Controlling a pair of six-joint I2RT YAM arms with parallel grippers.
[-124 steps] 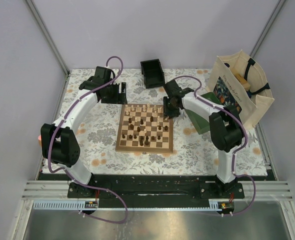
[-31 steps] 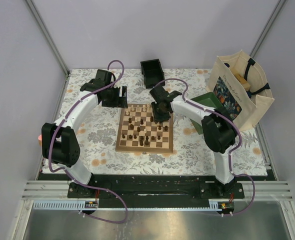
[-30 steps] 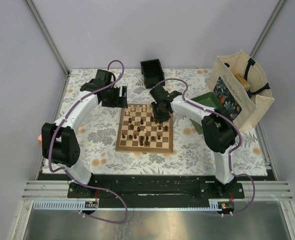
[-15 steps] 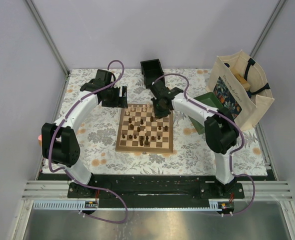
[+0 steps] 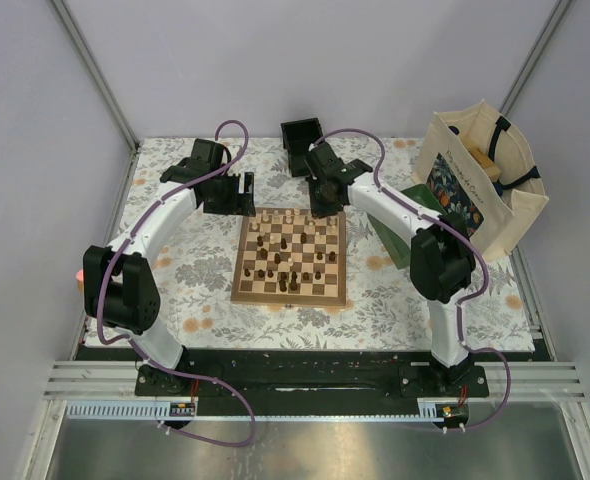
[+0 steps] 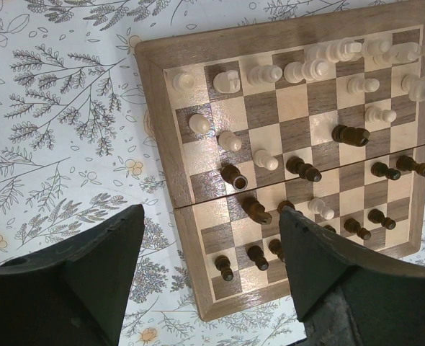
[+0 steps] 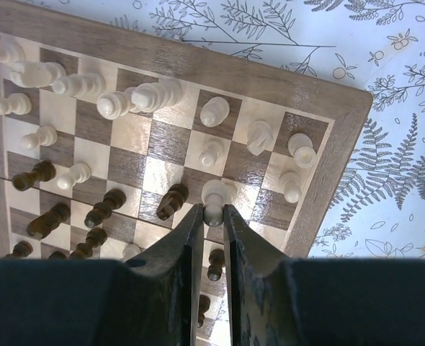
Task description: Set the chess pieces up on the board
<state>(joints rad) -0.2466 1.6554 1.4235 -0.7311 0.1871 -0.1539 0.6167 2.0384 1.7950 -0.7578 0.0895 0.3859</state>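
The board (image 5: 288, 299) lies mid-table with cream and dark brown chess pieces scattered over it. The cream pieces (image 6: 263, 73) mostly stand along its far rows and the dark ones (image 6: 304, 170) in the middle and near rows. My right gripper (image 7: 212, 214) is shut on a cream piece (image 7: 215, 196) and holds it over the board's far right part; in the top view the gripper (image 5: 325, 196) is at the board's far edge. My left gripper (image 6: 211, 216) is open and empty, hovering above the board's far left corner (image 5: 237, 196).
A small black box (image 5: 303, 140) stands behind the board. A green tray (image 5: 416, 197) and a cream tote bag (image 5: 480, 175) stand at the right. The floral cloth (image 5: 195, 250) covers the table around the board.
My right gripper has moved from over the board's right middle toward its far edge. The left arm has barely moved.
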